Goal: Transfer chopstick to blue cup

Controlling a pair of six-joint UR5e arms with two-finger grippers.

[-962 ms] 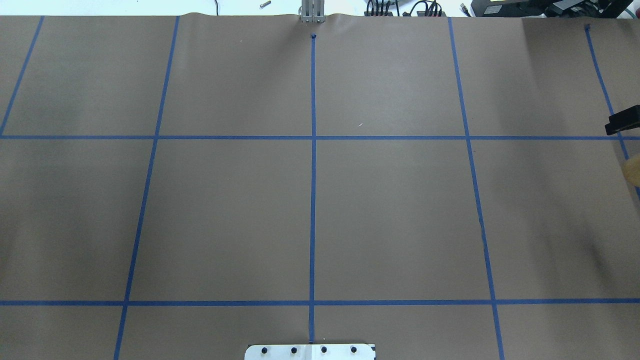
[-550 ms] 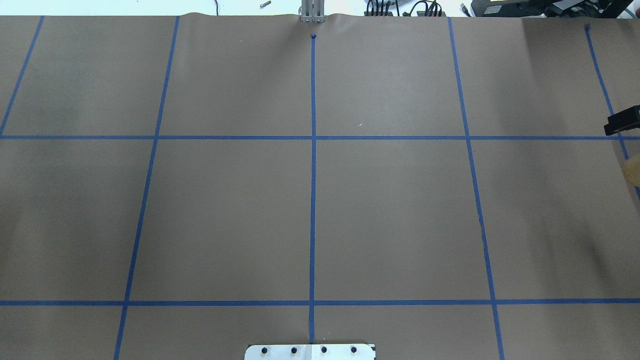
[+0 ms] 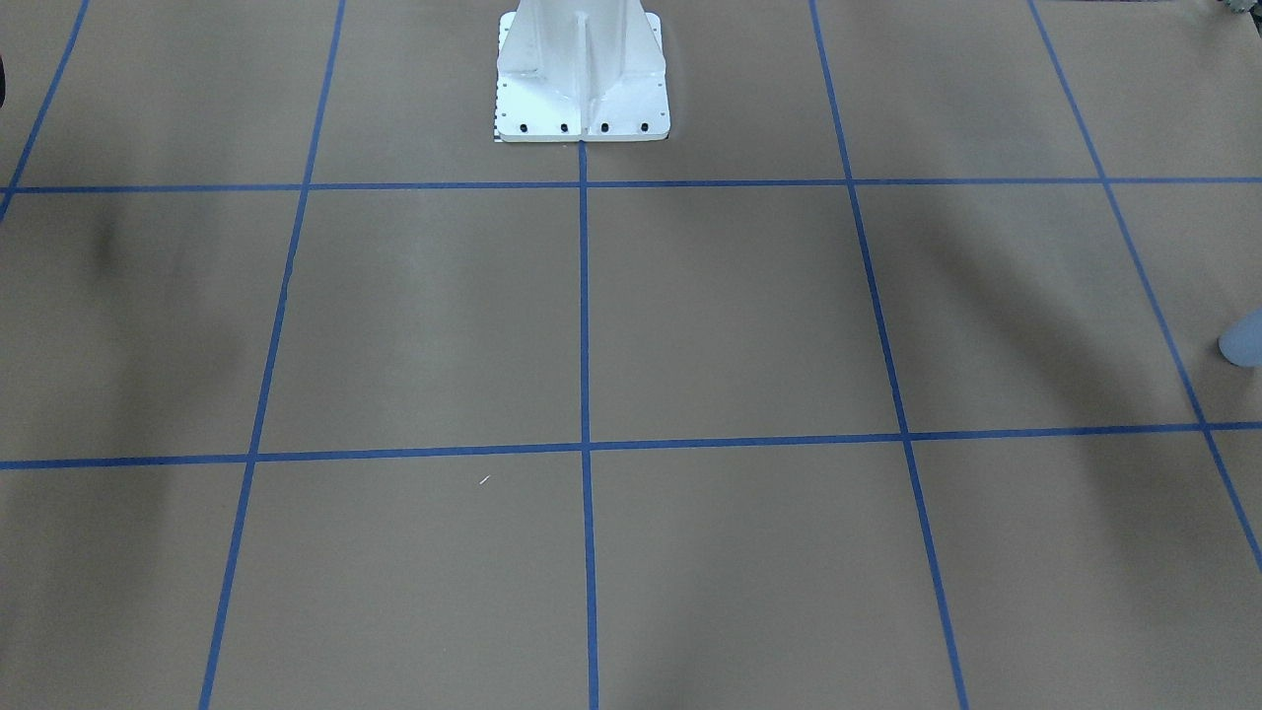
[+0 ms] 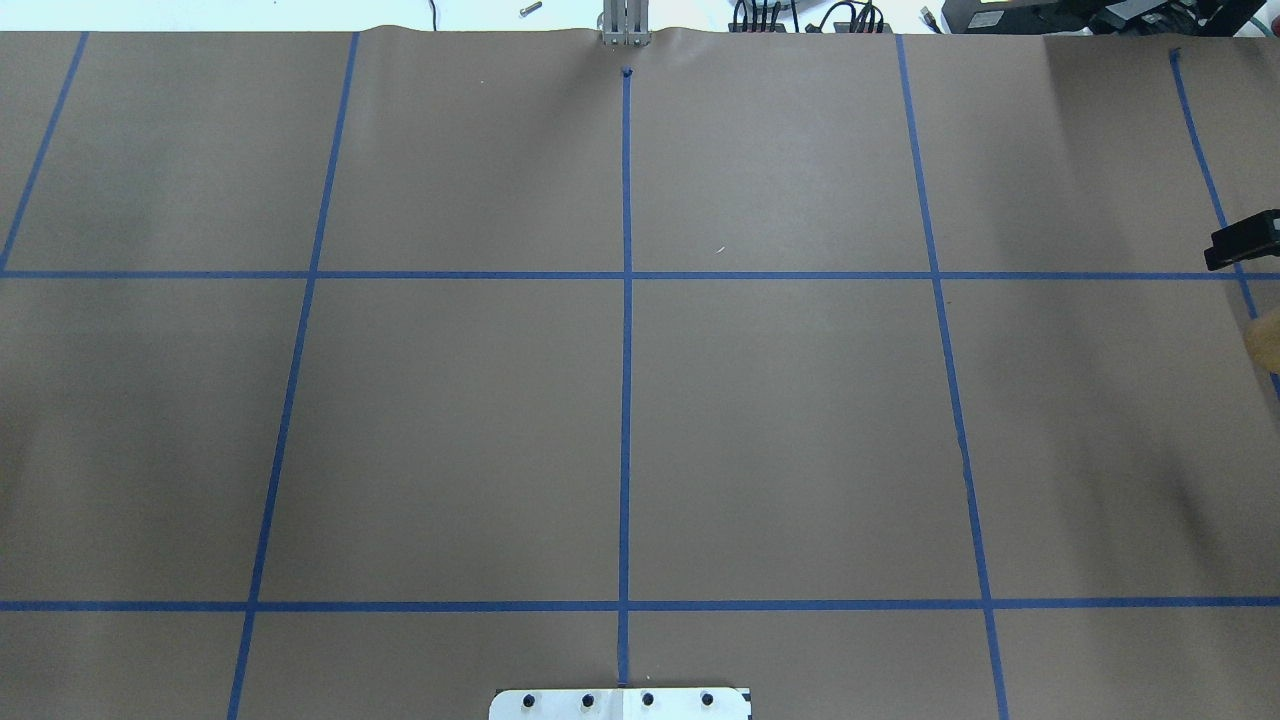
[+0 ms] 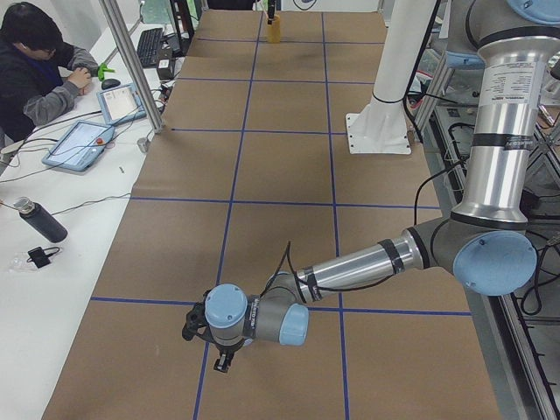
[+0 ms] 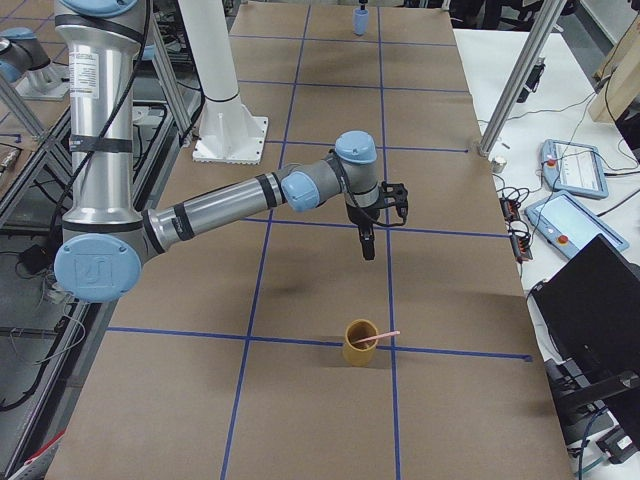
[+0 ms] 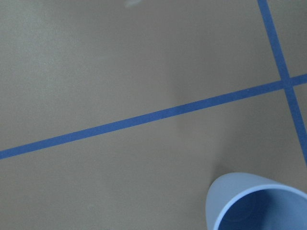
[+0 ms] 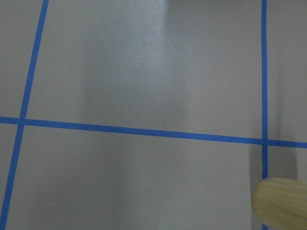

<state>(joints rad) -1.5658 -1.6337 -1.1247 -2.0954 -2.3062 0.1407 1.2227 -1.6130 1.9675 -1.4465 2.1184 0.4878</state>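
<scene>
Jaws unclear, taped brown table [image 4: 780, 420], blue cup [image 7: 259, 205]

Robotics lab. Desk [image 4: 800, 420] papered brown with a blue tape grid [image 4: 626, 400]. White robot pedestal [image 3: 582, 69] bolted at top centre of the front view. Silver industrial arm [image 5: 494, 149] at right of the left view. Upper left there: operator [image 5: 39, 66] at a white bench, teach pendants [image 5: 80, 144], aluminium frame post [image 5: 133, 66]. Cables [image 4: 850, 18] along the overhead view's top edge.

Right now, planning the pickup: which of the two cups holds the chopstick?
The tan cup: a pink chopstick leans over its rim. The blue cup shows none.
</scene>
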